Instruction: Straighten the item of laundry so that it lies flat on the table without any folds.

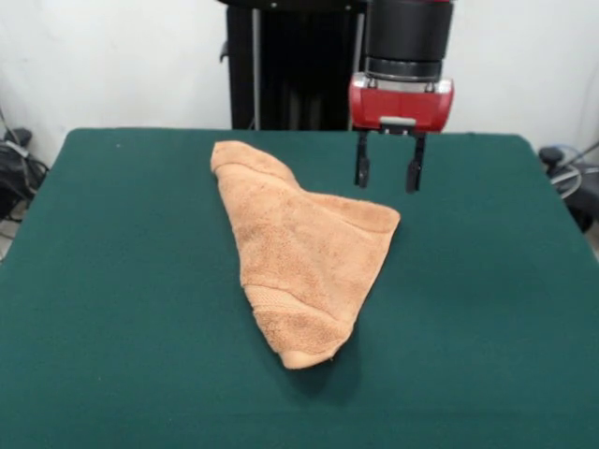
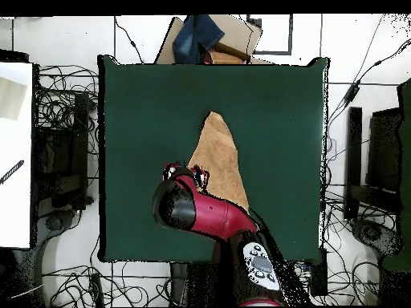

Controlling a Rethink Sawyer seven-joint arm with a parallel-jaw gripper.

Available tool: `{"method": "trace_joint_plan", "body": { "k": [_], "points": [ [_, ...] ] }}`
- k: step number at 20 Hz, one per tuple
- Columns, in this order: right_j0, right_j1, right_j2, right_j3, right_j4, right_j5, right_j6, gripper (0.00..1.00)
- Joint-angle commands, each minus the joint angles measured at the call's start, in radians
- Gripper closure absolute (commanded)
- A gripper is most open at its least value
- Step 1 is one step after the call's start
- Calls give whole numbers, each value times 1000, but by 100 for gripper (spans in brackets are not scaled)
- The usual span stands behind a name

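The light orange-tan towel [image 1: 304, 248] lies folded into a rough triangle near the middle of the dark green table [image 1: 112, 281]. One narrow end points to the far left, another to the near edge. A woven band shows near its lower tip. My gripper [image 1: 385, 175] hangs above the table just beyond the towel's right corner, its two black fingers [image 1: 360, 166] apart and empty. In the overhead view the towel [image 2: 218, 156] is partly covered by my red arm, and the gripper [image 2: 184, 172] sits at the towel's left edge.
The robot's black pedestal [image 1: 290, 65] stands behind the table's far edge. Cables [image 2: 56, 104] and equipment lie on the floor around the table. A cardboard box with a blue cloth [image 2: 205, 38] sits beyond one table edge in the overhead view.
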Motion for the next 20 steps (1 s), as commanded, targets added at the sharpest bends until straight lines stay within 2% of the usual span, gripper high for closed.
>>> {"method": "trace_joint_plan", "body": {
  "k": [1, 5, 10, 14, 20],
  "points": [
    [-29, 47, 40, -83, -48, 180, 52, 0],
    [14, 74, -4, -204, -33, 302, 36, 0],
    [-5, 116, 7, -292, -47, 406, 31, 0],
    [-32, 134, 34, -286, -69, 371, 40, 0],
    [-53, 178, 51, -373, -108, 403, 15, 0]
  ]
}}
